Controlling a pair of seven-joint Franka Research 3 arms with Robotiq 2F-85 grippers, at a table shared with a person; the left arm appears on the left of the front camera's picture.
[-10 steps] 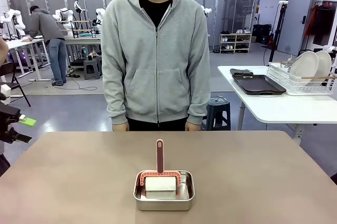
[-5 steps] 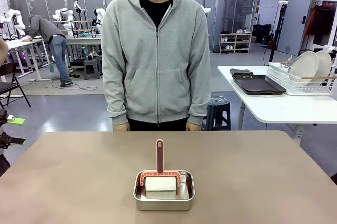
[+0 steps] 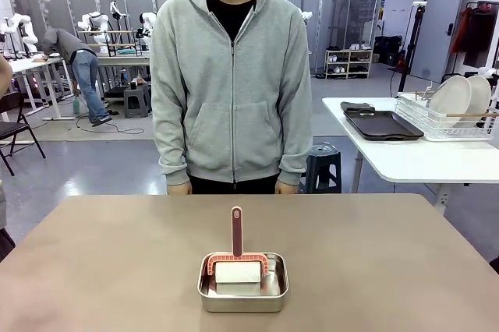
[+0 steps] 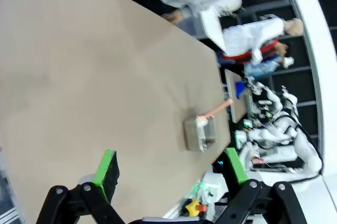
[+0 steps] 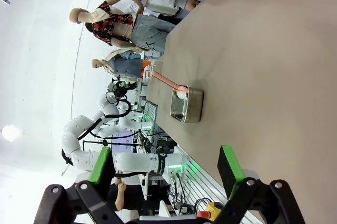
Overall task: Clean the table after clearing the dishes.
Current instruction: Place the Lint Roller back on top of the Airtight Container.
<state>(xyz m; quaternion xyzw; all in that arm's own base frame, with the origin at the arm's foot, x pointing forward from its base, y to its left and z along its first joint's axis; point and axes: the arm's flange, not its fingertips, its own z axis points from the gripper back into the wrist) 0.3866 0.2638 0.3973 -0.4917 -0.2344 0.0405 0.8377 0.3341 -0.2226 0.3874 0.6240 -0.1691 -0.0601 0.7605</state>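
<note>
Your left pincer (image 4: pixel 171 169) and right pincer (image 5: pixel 165 164) are both spread wide, holding nothing, above the table (image 3: pixel 117 262). Far ahead of each sits a small steel pan (image 3: pixel 242 294) with a pink-handled brush (image 3: pixel 236 232). The dishes (image 3: pixel 456 98) are well away, in a rack on the white side table (image 3: pixel 405 157).

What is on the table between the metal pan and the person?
Nothing: in the front view, bare table stretches from the metal pan to the person.

**Partly hidden and cut off**

The steel pan (image 3: pixel 242 285) hides the lower part of the white block (image 3: pixel 237 273) inside it. The table (image 3: pixel 117 270) runs off the front view's bottom edge. The person (image 3: pixel 231 83) is hidden below the hips behind its far edge.
</note>
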